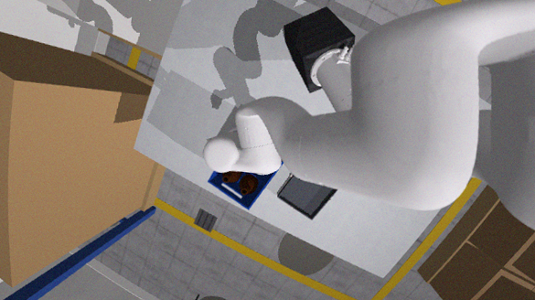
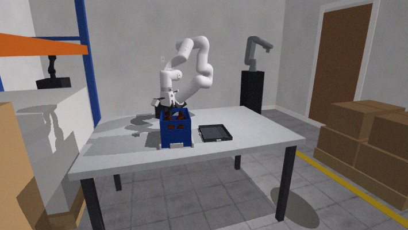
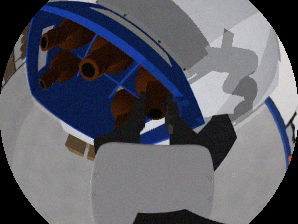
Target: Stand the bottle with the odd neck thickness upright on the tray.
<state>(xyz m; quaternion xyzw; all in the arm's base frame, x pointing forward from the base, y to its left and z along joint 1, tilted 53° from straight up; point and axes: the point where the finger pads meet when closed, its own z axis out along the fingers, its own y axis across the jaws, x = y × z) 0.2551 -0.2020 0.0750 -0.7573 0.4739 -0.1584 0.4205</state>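
The blue crate [image 1: 256, 197] [image 2: 176, 136] [image 3: 90, 110] stands level on the table with the brown bottles in its compartments. My gripper [image 2: 169, 110] [image 3: 155, 99] points down into the crate and is shut on the neck of one bottle [image 3: 155, 111], just below its mouth; this bottle is still inside the crate. The other bottles show in the wrist view: a wide-looking mouth [image 3: 89, 69], two farther ones [image 3: 45, 42] [image 3: 43, 83], and one [image 3: 120, 105] beside the left finger, partly hidden. The dark tray [image 1: 305, 197] [image 2: 215, 133] lies level and empty. In the top view the arm hides my fingers.
The tray is beside the crate, to its right in the exterior view, with a gap between. White locating pieces [image 2: 176, 145] sit at the crate's foot. The crate's walls and dividers surround the bottles. The table [image 1: 358, 235] [image 2: 253, 129] carries both containers.
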